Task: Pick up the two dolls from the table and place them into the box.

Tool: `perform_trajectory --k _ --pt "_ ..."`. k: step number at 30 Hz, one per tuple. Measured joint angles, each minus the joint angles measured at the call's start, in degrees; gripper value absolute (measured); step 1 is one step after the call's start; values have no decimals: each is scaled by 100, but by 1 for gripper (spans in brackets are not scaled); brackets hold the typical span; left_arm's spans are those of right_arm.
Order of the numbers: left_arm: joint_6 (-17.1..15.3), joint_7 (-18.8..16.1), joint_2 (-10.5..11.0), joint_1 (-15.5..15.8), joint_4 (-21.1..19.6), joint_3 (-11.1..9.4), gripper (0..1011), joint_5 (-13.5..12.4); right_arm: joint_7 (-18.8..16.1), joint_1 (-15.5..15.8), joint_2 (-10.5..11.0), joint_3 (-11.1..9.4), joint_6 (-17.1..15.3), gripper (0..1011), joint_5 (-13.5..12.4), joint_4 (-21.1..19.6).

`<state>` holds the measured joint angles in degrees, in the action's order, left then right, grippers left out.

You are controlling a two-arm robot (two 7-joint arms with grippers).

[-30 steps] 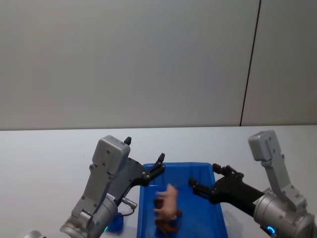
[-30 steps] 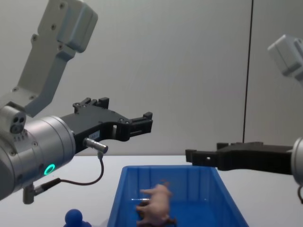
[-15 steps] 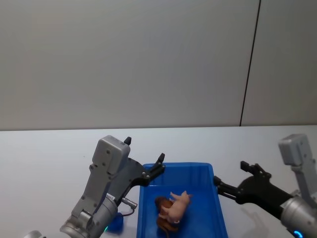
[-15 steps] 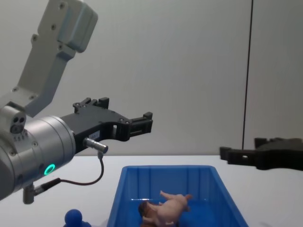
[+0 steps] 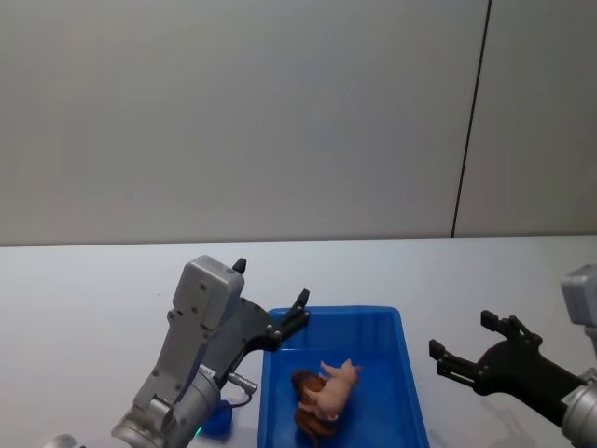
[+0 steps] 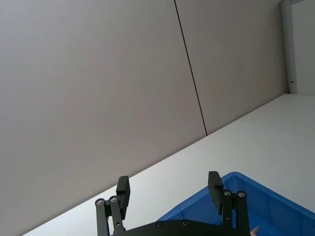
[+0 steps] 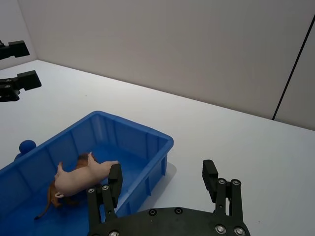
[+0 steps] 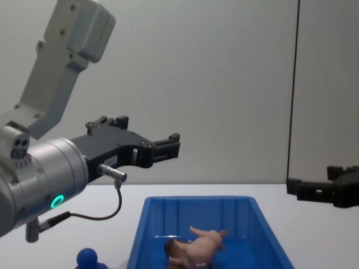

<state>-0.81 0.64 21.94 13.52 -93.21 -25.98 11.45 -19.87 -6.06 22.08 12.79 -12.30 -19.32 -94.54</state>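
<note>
Pig (image 5: 334, 387) lies on its side against the brown doll (image 5: 302, 383), both inside the box (image 5: 347, 312), lower centre of the head view. Left gripper (image 6: 169, 183) is open and empty, at the box's upper-left corner. Right gripper (image 5: 462, 337) is open and empty, at lower right, apart from the box.

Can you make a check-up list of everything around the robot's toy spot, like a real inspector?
Surface: white table, holding the blue bin.
Job's things: pink pig on its side against the brown animal, both inside the bin.
Clutter: small blue knobbed object left of the bin.
Grippers: left gripper open, raised near the bin's far left corner; right gripper open, right of the bin.
Cables: dark cable loops below the left arm.
Surroundings: plain grey wall with a dark seam.
</note>
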Motion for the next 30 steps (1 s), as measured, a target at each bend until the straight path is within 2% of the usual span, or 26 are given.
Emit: perform_trajectory --k 10,19,23,30 --pt "-96 -108 195 -160 -165 88 1001 2 -9 88 93 -48 52 1001 -43 -57" --pt "-196 -283 527 -475 -359 216 1001 157 -14 123 131 -69 74 1001 -60 -82" --pt "-201 -310 647 -610 -356 259 1002 268 -14 135 142 -75 79 1001 -66 -90" --pt "-118 -195 714 -716 -162 295 1001 429 -14 145 153 -80 84 1001 -70 -96"
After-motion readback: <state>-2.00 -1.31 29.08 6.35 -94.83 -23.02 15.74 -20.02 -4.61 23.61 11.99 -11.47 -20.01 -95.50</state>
